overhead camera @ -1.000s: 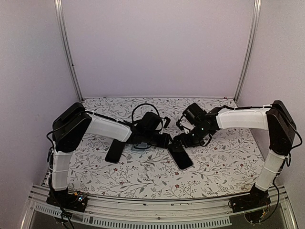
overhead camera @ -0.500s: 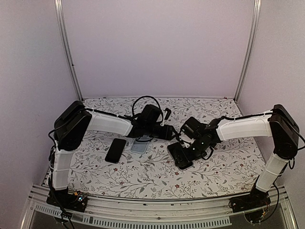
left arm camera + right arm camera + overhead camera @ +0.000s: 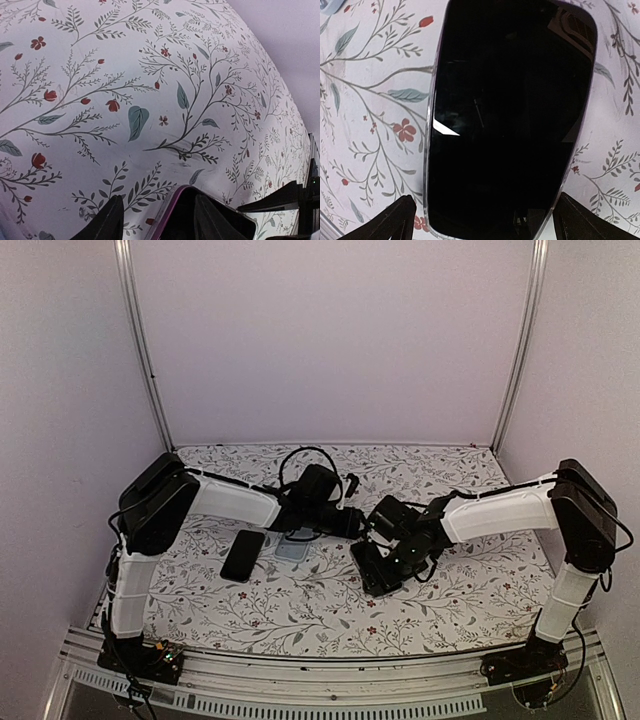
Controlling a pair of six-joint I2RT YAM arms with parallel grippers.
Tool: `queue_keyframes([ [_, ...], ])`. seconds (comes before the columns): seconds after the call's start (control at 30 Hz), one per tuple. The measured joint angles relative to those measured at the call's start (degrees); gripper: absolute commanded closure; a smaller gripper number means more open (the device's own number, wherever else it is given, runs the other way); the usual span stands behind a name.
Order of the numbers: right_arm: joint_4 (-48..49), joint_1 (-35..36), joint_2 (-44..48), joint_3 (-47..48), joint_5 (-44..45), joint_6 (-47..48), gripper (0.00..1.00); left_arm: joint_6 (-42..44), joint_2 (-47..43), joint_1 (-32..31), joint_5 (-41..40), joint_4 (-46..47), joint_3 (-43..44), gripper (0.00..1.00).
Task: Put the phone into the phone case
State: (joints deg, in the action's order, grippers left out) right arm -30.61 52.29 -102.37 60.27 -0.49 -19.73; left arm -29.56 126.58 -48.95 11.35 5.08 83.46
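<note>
Right gripper (image 3: 495, 220), jaws apart, is straddling the phone (image 3: 510, 115) toward the table's (image 3: 470, 600) near edge, likely aligning to pinch its sides.

The lower frame edge of the right wrist view cuts off the near end of the black glossy phone (image 3: 510, 115). Only the fingertips of the right tool (image 3: 485, 225) show, in the bottom corners. A pale blue sliver (image 3: 329, 4) at upper left is too cropped to identify. In the left wrist view, a dark, purple-rimmed object (image 3: 172, 216) runs off the bottom edge between the fingers of the left tool (image 3: 159, 207). From above, both tools' fingertips are hidden under their black wrists, and the right tool covers the phone's lower end.
</note>
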Motion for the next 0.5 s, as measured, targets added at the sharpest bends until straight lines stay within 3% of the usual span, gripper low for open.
queue_keyframes([
  [0.3,-0.5,1.6,-2.4,1.6,7.4,-0.9,0.05,4.1,1.6,-0.9,-3.6,-3.1,1.3,0.64],
  [0.5,-0.3,1.7,-2.5,1.7,8.0,-1.1,0.22,5.1,2.4,-1.9,-5.6,-5.6,2.0,0.70],
])
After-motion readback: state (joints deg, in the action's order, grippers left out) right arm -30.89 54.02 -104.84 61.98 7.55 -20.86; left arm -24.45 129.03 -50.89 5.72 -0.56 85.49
